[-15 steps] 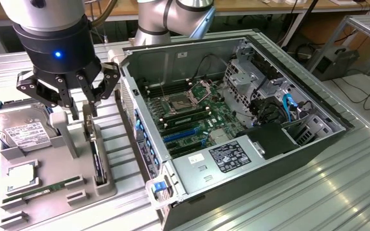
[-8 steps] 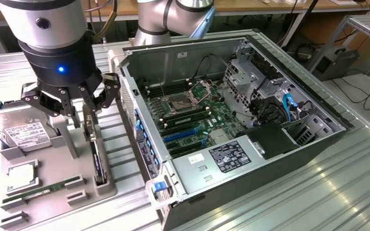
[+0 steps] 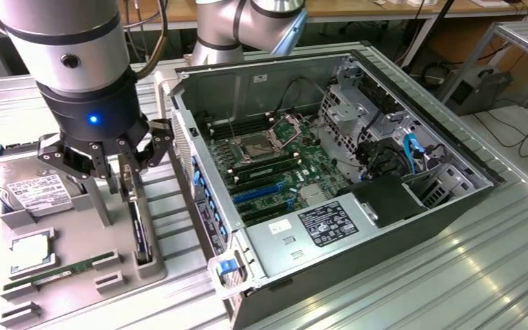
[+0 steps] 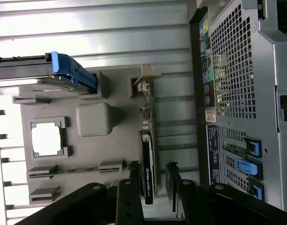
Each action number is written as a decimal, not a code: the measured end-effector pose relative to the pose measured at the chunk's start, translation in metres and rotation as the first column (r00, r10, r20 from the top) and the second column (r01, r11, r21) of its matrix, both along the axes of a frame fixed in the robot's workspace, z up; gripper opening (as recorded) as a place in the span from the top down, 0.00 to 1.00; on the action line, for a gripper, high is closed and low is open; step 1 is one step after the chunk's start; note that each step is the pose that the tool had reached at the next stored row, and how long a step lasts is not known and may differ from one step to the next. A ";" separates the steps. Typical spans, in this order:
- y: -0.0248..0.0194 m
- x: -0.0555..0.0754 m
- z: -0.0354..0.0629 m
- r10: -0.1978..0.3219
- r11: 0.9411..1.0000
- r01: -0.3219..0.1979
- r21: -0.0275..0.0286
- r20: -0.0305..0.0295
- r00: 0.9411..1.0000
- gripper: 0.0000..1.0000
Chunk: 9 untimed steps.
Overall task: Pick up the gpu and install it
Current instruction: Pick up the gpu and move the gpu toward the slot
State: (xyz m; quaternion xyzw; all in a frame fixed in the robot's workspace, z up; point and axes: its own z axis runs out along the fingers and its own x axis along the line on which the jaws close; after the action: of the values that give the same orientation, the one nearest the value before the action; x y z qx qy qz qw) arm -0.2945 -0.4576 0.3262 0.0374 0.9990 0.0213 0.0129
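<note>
1. i am hovering as the gripper (image 3: 117, 168) (image 4: 151, 165) low over the grey parts tray (image 3: 80, 227) (image 4: 115, 89), which is sitting just beside the open computer case (image 3: 236, 89) (image 4: 241, 70).
2. my fingers (image 4: 129, 187) are standing open, one on each side of the gpu (image 3: 138, 227) (image 4: 147, 176); a gap is showing on the case side, and on the other side i cannot tell whether i am touching the card.
3. the gpu is standing on its long edge in a slot of the tray, along the side nearest the case, not lifted.
4. on the same tray the hard drive (image 3: 25, 185) (image 4: 31, 75), the cpu (image 3: 25, 251) (image 4: 46, 139) and the memory stick (image 3: 62, 269) (image 4: 73, 169) are lying apart from me.
5. the case is lying on its side with its motherboard (image 3: 273, 165) facing up.
</note>
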 end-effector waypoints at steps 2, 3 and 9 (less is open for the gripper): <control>-0.0005 0.000 -0.0037 0.000 1.000 0.000 0.000 0.000 1.000 0.64; -0.0005 0.000 -0.0056 0.000 1.000 0.000 0.000 0.000 1.000 0.64; -0.0005 0.000 -0.0166 0.001 1.000 -0.001 0.000 0.000 1.000 0.64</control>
State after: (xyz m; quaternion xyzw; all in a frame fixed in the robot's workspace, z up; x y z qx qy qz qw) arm -0.2946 -0.4581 0.3096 0.0371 0.9990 0.0213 0.0129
